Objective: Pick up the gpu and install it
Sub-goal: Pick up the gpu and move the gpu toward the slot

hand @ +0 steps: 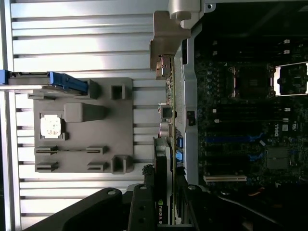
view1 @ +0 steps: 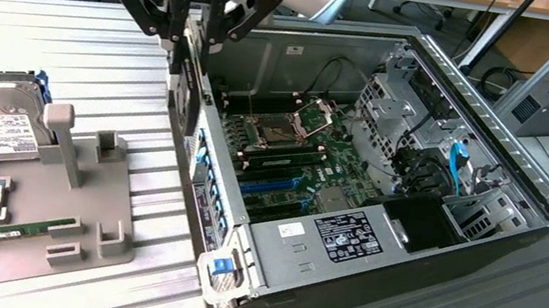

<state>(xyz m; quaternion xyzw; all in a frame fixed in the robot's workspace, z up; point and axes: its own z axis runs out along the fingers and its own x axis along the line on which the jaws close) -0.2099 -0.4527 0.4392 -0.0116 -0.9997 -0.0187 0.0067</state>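
Foreground: open computer case (view1: 259, 255) on the worktop (view1: 64, 66). Beyond, above the case's rear edge, the gripper (view1: 186, 45) holds the gpu (view1: 188, 101) upright, jaws clamped on it. Step, apparently: installation. Seating calls for aligning the card over the blue slot (view1: 269, 185).

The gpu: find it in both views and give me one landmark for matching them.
Exterior view: the gpu hangs edge-on from the gripper, beside the rear wall of the open case.
Wrist view: the gpu is clamped edge-on in the gripper, beside that same wall.
Shared landmark: the gray parts holder, lying outside the case.
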